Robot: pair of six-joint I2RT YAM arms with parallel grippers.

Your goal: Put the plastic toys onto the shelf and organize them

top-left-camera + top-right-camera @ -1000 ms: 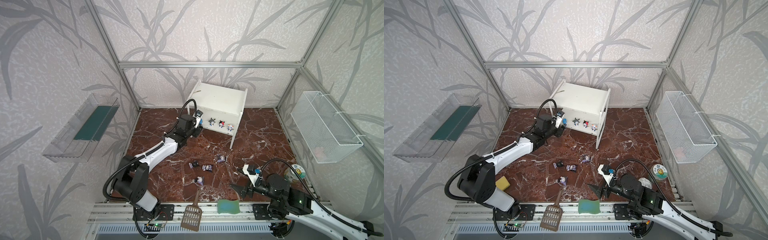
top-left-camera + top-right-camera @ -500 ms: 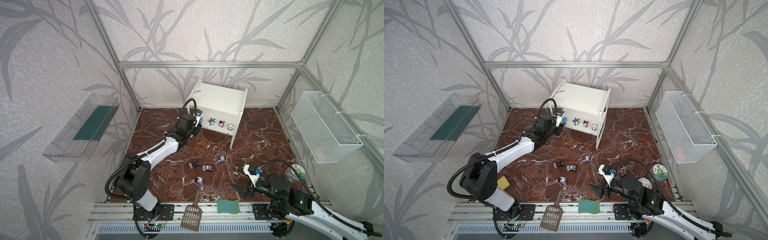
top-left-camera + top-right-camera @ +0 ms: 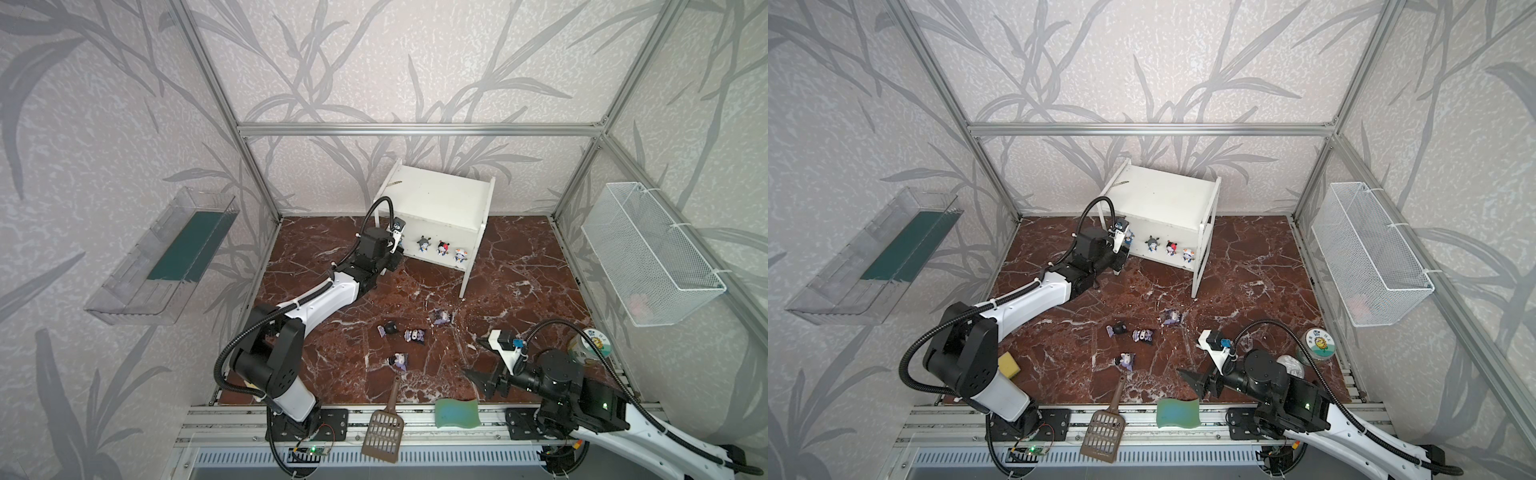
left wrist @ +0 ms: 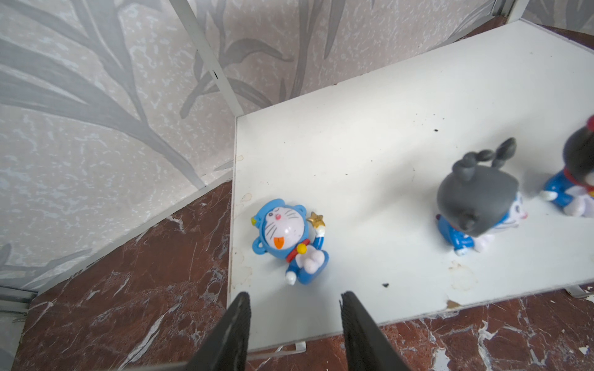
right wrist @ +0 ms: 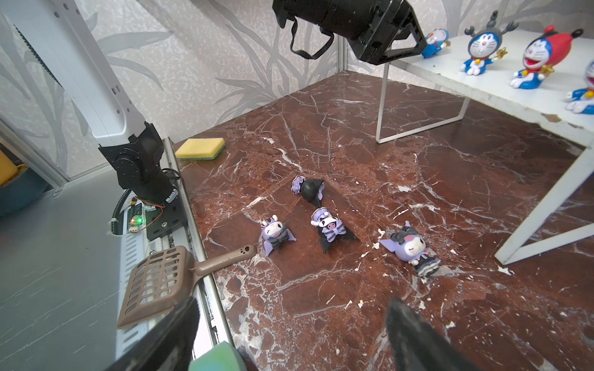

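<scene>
The white shelf stands at the back of the floor in both top views. On its lower board a blue toy lies on its back near the left edge. A grey-headed toy and a red-black one sit further along. My left gripper hovers open over the board's front edge, just short of the blue toy, with nothing between its fingers. Several purple toys lie on the marble floor. My right gripper is open and empty near the front rail, apart from them.
A brown scoop and a green sponge rest on the front rail. A yellow sponge lies by the left arm's base. A wire basket hangs on the right wall, a clear tray on the left. A round tin sits front right.
My left gripper has shifted slightly at the shelf's left end and its jaws have narrowed a little. The right arm has not moved.
</scene>
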